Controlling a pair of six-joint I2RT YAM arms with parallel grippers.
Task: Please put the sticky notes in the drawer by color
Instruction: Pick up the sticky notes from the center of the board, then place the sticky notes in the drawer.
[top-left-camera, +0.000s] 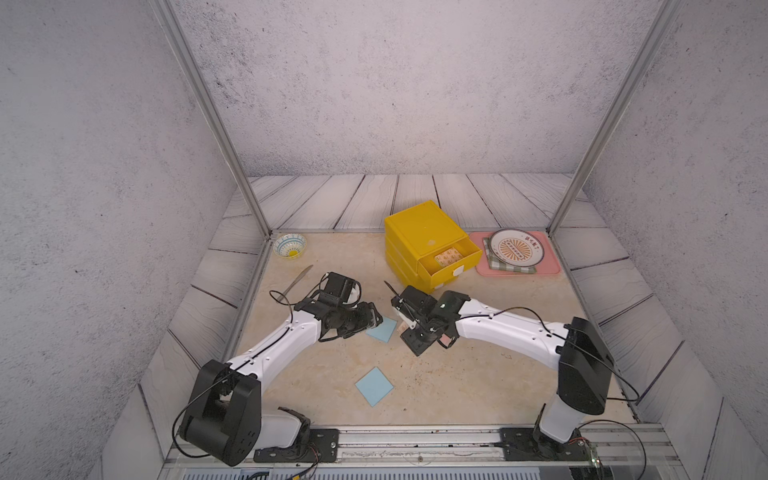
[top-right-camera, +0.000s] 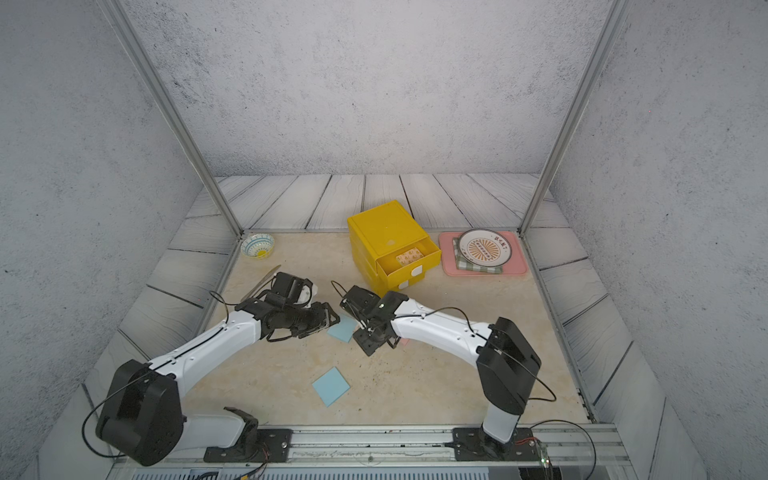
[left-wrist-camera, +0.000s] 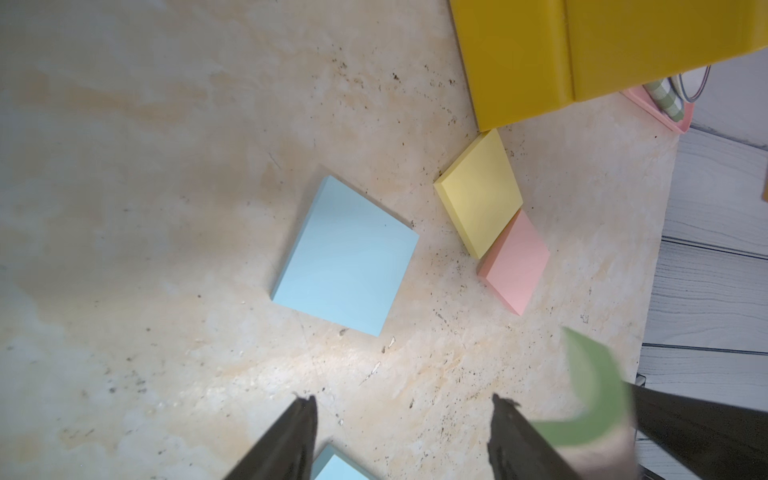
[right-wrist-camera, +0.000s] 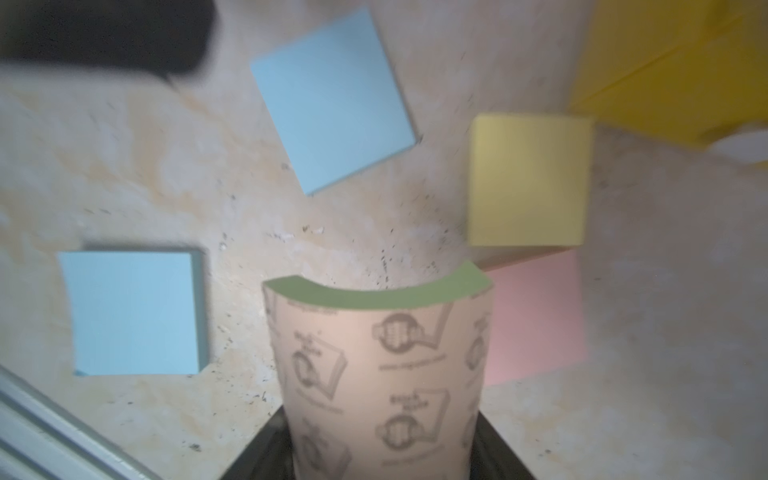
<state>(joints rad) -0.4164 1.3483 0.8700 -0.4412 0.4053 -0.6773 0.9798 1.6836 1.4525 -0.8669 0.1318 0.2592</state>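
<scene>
now right claw (right-wrist-camera: 380, 424) pinches green notes (right-wrist-camera: 378, 297); top drawer (top-left-camera: 446, 267) ajar

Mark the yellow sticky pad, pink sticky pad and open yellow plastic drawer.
Yellow sticky pad (left-wrist-camera: 481, 193): left wrist view, top face.
Pink sticky pad (left-wrist-camera: 515, 262): left wrist view, top face.
Open drawer (top-left-camera: 442, 275): in a top view, front panel.

A small round ceramic bowl (top-left-camera: 290, 245) with a blue pattern and a yellow centre sits in the far left corner of the beige marble-look surface (top-left-camera: 457, 374). Near it, by the left edge, lies a slim silver metal utensil (top-left-camera: 300, 277), only partly in sight. In the far right corner rests a pink rectangular plastic tray (top-left-camera: 549, 266). On it lies a folded green checked cloth (top-left-camera: 512, 269), and on the cloth a round white plate (top-left-camera: 516, 248) with an orange sunburst print. Grey plank-look boards (top-left-camera: 374, 199) border the surface.
</scene>
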